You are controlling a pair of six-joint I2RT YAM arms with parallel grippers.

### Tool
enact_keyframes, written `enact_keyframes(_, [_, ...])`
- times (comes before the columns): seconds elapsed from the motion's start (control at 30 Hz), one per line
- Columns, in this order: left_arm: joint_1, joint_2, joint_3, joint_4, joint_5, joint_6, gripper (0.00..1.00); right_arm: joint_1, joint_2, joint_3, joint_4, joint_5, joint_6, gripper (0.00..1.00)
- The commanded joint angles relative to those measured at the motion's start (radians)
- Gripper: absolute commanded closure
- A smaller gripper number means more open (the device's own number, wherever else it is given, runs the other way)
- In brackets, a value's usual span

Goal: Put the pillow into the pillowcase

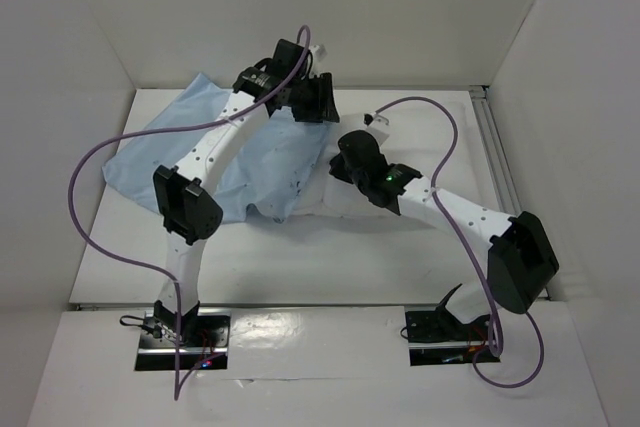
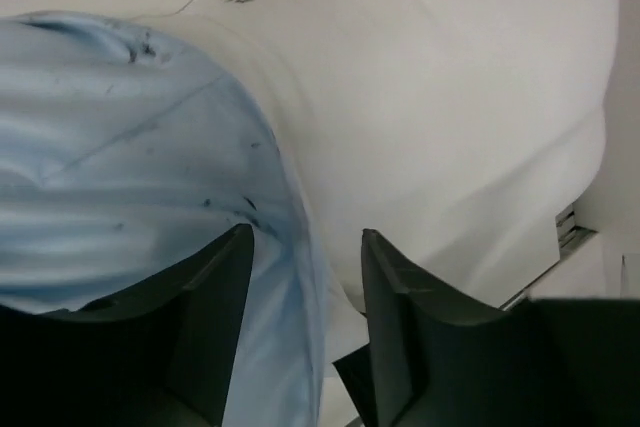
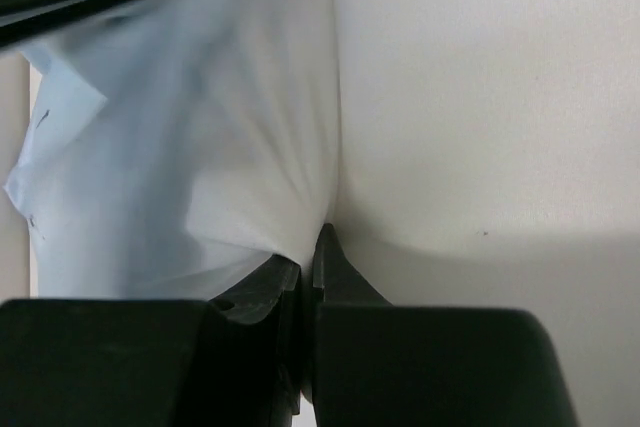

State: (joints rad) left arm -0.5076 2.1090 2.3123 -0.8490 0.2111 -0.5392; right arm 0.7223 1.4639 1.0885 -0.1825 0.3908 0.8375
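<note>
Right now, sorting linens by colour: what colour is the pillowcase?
The pillowcase is pale blue with tiny dark specks; left wrist view best.

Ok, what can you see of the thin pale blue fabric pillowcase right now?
The thin pale-blue fabric pillowcase, dark-specked, lies limp and wrinkled on the table's left half, under the left arm. Its mouth wraps one end of the plump white pillow; the left gripper straddles that hem, jaws apart. The right gripper, shut, pinches the pillow's gathered cloth.
</note>
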Motion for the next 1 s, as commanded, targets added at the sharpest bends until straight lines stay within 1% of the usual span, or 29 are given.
enact_keyframes(0.0, [-0.008,-0.043,0.03,0.013,-0.004,0.047,0.36,-0.013,-0.042,0.019,0.072,0.101,0.058,1.0])
enact_keyframes(0.07, [-0.008,-0.111,0.039,-0.01,-0.087,0.091,0.2,-0.024,-0.004,0.052,0.072,0.092,0.032,1.0])
enact_keyframes(0.1, [-0.008,-0.142,0.039,-0.01,-0.116,0.105,0.2,-0.04,0.009,0.063,0.072,0.092,0.019,1.0])
enact_keyframes(0.13, [-0.008,-0.174,0.027,-0.027,-0.187,0.117,0.18,-0.053,0.019,0.073,0.072,0.079,0.018,1.0])
enact_keyframes(0.17, [-0.008,-0.255,-0.04,-0.039,-0.235,0.126,0.18,-0.067,0.029,0.082,0.072,0.069,0.008,1.0])
enact_keyframes(0.2, [-0.008,-0.305,-0.097,-0.039,-0.295,0.113,0.2,-0.067,0.041,0.082,0.072,0.054,0.008,1.0])
enact_keyframes(0.23, [-0.032,-0.358,-0.169,-0.039,-0.409,0.096,0.23,-0.067,0.041,0.091,0.072,0.054,0.008,1.0])
enact_keyframes(0.27, [-0.046,-0.413,-0.342,-0.021,-0.465,0.085,0.27,-0.076,0.041,0.091,0.072,0.039,0.008,1.0])
enact_keyframes(0.3, [-0.064,-0.519,-0.435,-0.021,-0.527,0.052,0.31,-0.077,0.041,0.091,0.081,0.019,-0.004,1.0])
enact_keyframes(0.33, [-0.103,-0.57,-0.526,-0.004,-0.626,0.026,0.37,-0.077,0.041,0.091,0.081,0.019,-0.005,1.0])
enact_keyframes(0.37, [-0.123,-0.617,-0.694,0.007,-0.653,-0.007,0.38,-0.086,0.041,0.091,0.081,0.005,-0.005,1.0])
enact_keyframes(0.4, [-0.141,-0.662,-0.767,0.033,-0.664,-0.055,0.38,-0.086,0.041,0.08,0.081,0.005,-0.005,1.0])
enact_keyframes(0.43, [-0.188,-0.746,-0.834,0.05,-0.682,-0.082,0.38,-0.096,0.041,0.08,0.081,-0.021,-0.005,1.0])
enact_keyframes(0.47, [-0.219,-0.785,-0.951,0.07,-0.694,-0.105,0.38,-0.096,0.041,0.08,0.081,-0.021,-0.014,1.0])
enact_keyframes(0.53, [-0.278,-0.872,-1.042,0.1,-0.728,-0.166,0.38,-0.096,0.05,0.08,0.081,-0.032,-0.014,1.0])
enact_keyframes(0.57, [-0.331,-0.895,-1.086,0.122,-0.742,-0.18,0.36,-0.096,0.05,0.08,0.081,-0.044,-0.014,1.0])
enact_keyframes(0.6, [-0.351,-0.914,-1.17,0.146,-0.742,-0.189,0.35,-0.106,0.059,0.08,0.071,-0.044,-0.023,1.0])
enact_keyframes(0.63, [-0.37,-0.925,-1.204,0.2,-0.742,-0.2,0.33,-0.106,0.059,0.08,0.071,-0.044,-0.023,1.0])
enact_keyframes(0.67, [-0.382,-0.925,-1.244,0.215,-0.742,-0.2,0.32,-0.106,0.059,0.091,0.071,-0.044,-0.023,1.0])
enact_keyframes(0.7, [-0.382,-0.907,-1.245,0.215,-0.742,-0.25,0.31,-0.106,0.059,0.091,0.071,-0.053,-0.034,1.0])
enact_keyframes(0.8, [-0.382,-0.838,-1.234,0.189,-0.742,-0.28,0.31,-0.106,0.068,0.1,0.061,-0.053,-0.044,1.0])
enact_keyframes(0.83, [-0.382,-0.837,-1.234,0.217,-0.751,-0.28,0.34,-0.106,0.069,0.111,0.051,-0.053,-0.044,1.0])
enact_keyframes(0.93, [-0.382,-0.805,-1.246,0.271,-0.783,-0.269,0.39,-0.106,0.078,0.132,0.04,-0.063,-0.054,1.0])
enact_keyframes(0.97, [-0.37,-0.791,-1.246,0.281,-0.783,-0.26,0.43,-0.106,0.078,0.133,0.04,-0.063,-0.054,1.0])
